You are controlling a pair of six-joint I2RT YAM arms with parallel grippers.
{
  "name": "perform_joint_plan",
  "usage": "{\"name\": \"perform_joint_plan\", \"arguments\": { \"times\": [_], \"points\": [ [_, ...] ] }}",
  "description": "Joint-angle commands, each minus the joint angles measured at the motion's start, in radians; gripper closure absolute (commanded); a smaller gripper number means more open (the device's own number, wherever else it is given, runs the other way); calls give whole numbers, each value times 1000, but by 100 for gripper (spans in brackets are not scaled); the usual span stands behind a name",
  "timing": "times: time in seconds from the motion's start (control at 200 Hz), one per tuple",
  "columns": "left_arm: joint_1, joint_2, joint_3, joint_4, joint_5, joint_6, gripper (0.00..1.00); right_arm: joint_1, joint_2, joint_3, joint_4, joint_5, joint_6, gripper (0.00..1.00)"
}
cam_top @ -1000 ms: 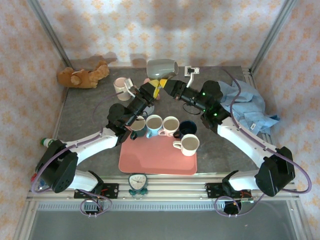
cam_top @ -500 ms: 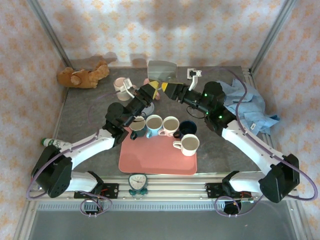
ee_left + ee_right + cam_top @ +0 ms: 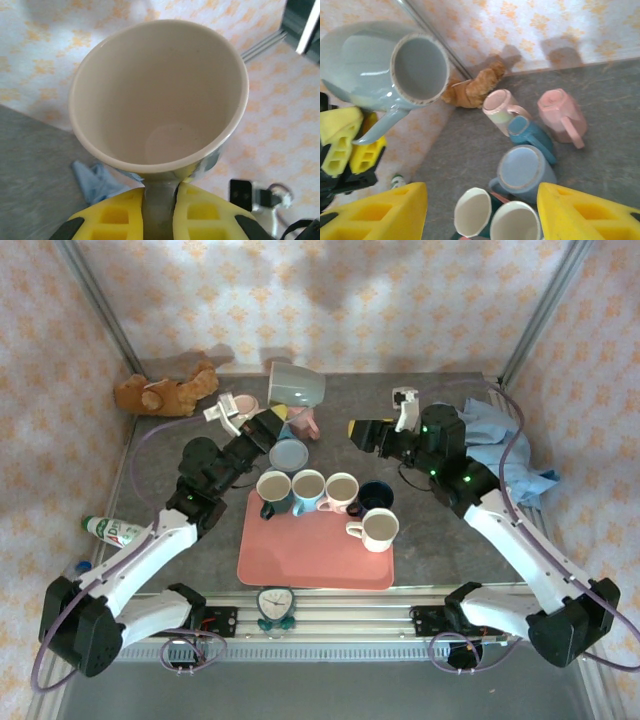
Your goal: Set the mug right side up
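teddy bear [image 3: 165,392]: upper left of the top view, lying on the grey table [image 3: 160,470] by the back wall.
bottle [image 3: 112,530]: left edge of the table, on its side.
left gripper [image 3: 278,418]: upper centre-left, clenched on the handle of the grey mug [image 3: 297,383]. In the left wrist view the handle sits pinched between the yellow fingers [image 3: 115,217].
grey mug, position: off the table near the back wall, above the loose mugs. It is tipped on its side, not upright. Its mouth faces the left wrist camera, showing a cream inside [image 3: 159,100]. Its foot faces the right wrist camera [image 3: 417,67].
loose mugs: a blue mug [image 3: 288,453] stands mouth down just beyond the tray, with a pink mug [image 3: 305,423] beside it.
tray [image 3: 315,558]: pink, lower centre, carrying five mugs mouth up.
right gripper [image 3: 356,430]: right of centre and apart from the grey mug. Released; the yellow fingers [image 3: 380,212] stand wide with nothing between them.
blue cloth [image 3: 505,455]: crumpled at the right edge of the table.
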Motion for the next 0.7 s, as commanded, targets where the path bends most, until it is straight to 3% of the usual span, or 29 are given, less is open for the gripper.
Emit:
{"name": "perform_joint_plan", "arguments": {
  "times": [0.0, 0.23, 0.46, 0.696],
  "points": [
    [14, -74, 58, -176, 76, 177, 100, -29, -30, 37, -93, 49, -55, 39],
    [30, -161, 154, -572, 0, 389, 100, -64, -13, 64, -195, 92, -65, 39],
    [32, -204, 257, -899, -95, 688, 100, -67, 8, 84, -258, 136, -101, 40],
    [32, -272, 218, -977, -59, 959, 100, -69, 21, 82, -263, 149, -118, 40]
  ]
}}
